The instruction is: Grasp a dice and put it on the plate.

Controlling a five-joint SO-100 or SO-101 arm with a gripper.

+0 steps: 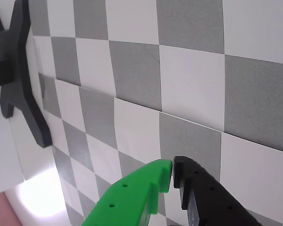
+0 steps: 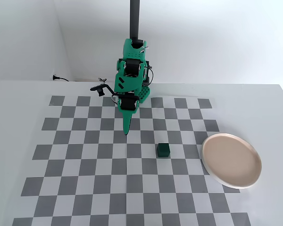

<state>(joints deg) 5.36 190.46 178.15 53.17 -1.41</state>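
You are at the very start of this job: nothing has been picked up and nothing sits on the plate (image 2: 231,160). In the fixed view the dice (image 2: 163,150) rests on the checkerboard mat (image 2: 85,188), on a grey square near the middle, well apart from the gripper (image 2: 127,131) and just a square or so to the left of the plate's rim. The plate lies at the right edge of the mat, partly overhanging it, and its bowl is bare. The green arm (image 2: 129,75) is folded close to its base at the far side of the board, with the gripper pointing down toward the squares in front of it. In the wrist view the gripper (image 1: 172,175) has its green finger and black finger all but touching at the tips, with nothing between them; only checker squares show beneath, and neither the dice nor the plate clearly appears there. Everything remains for you to do: reach out to the dice, open, close on it, carry it right, and release it over the plate.
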